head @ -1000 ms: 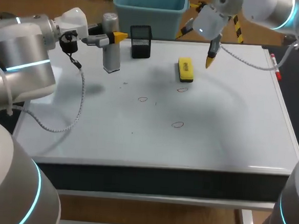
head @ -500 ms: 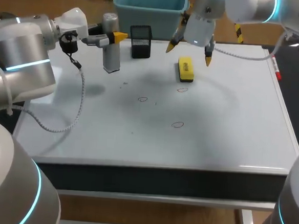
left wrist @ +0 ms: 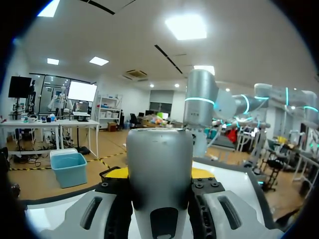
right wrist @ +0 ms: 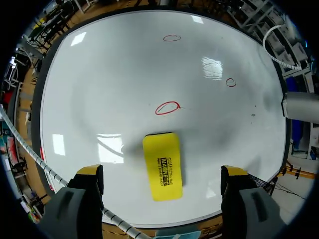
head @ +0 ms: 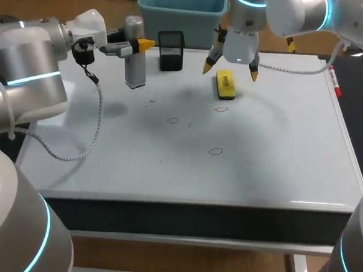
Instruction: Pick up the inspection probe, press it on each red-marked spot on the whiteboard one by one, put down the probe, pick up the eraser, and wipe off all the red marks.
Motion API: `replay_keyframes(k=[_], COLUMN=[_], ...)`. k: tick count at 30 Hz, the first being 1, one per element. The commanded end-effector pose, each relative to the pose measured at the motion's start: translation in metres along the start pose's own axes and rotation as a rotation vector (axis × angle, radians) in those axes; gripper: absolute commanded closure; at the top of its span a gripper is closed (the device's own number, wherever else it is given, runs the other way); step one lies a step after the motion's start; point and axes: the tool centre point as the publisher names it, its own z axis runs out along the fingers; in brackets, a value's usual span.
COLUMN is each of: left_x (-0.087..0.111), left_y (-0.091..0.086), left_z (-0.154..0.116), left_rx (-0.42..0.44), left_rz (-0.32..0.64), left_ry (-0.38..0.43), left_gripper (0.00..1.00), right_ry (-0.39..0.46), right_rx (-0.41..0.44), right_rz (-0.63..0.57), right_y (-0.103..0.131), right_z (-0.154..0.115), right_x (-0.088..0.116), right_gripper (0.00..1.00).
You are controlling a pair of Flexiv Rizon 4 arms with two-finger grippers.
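The grey cylindrical probe is held upright above the whiteboard's back left, with my left gripper shut on its upper part. In the left wrist view the probe fills the gap between the fingers of that gripper. The yellow eraser lies flat at the back middle. My right gripper hangs open just above it, one finger to each side, not touching. From the right wrist, the eraser sits under the open gripper. Three red marks show.
A black mesh pen holder stands between the probe and the eraser. A red marker lies along the board's right edge. The left arm's cable droops over the board's left side.
My right gripper has come down over the eraser, turning so its two fingers straddle it. The left arm and the probe have stayed still.
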Motion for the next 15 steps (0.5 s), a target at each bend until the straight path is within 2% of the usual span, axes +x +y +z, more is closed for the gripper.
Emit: replay_keyframes(k=[1,4,15], left_x=[0.001,0.001,0.001], left_y=[-0.001,-0.001,-0.001], left_z=[0.0,0.0,0.0], left_rx=[0.002,0.002,0.002], left_rz=[0.001,0.001,0.001], left_ry=[-0.003,-0.003,-0.003], left_gripper=[1.0,1.0,1.0], right_ry=[0.015,0.051,0.053], right_rx=[0.004,0.03,0.031], right_rz=[-0.016,-0.033,-0.031], right_y=[-0.003,-0.003,-0.004], right_z=[0.002,0.013,0.02], right_x=[0.003,0.004,-0.001], right_gripper=[0.0,0.0,0.0])
